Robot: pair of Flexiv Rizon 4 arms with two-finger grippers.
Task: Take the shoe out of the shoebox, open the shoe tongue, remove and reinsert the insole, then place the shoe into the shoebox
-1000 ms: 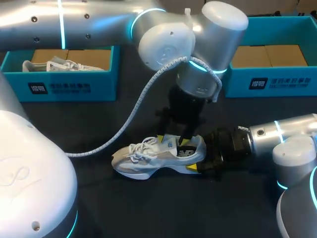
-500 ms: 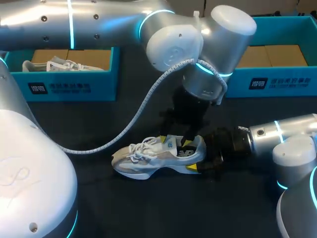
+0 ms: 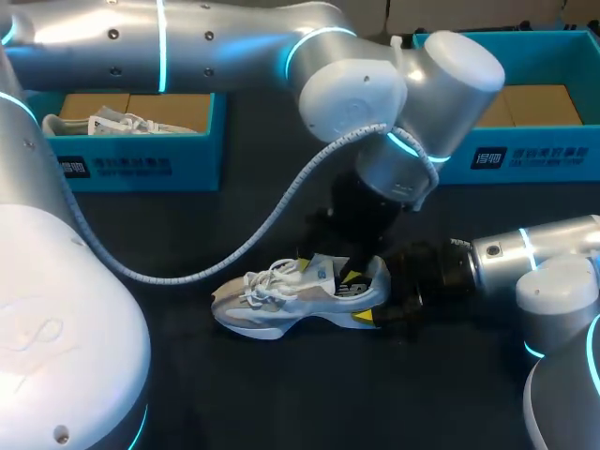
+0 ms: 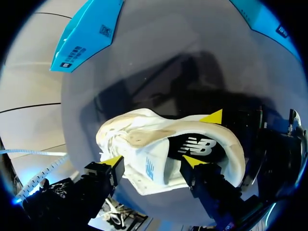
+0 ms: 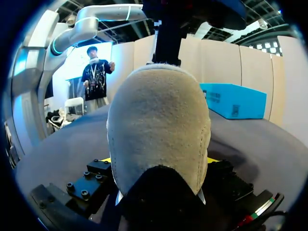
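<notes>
The shoe [image 3: 291,298] stands on the table [image 3: 281,394] with its heel clenched in the right tool [image 5: 159,160], so opening the tongue looks like the step in hand. The left tool [image 4: 153,161] hangs just over the opening, released. The tongue [image 4: 150,166] is between its spread fingers, and one finger is inside the shoe above the insole [image 4: 197,146]. Next, I judge, it must pinch the tongue and draw it toward the toe while the right tool steadies the heel.
</notes>
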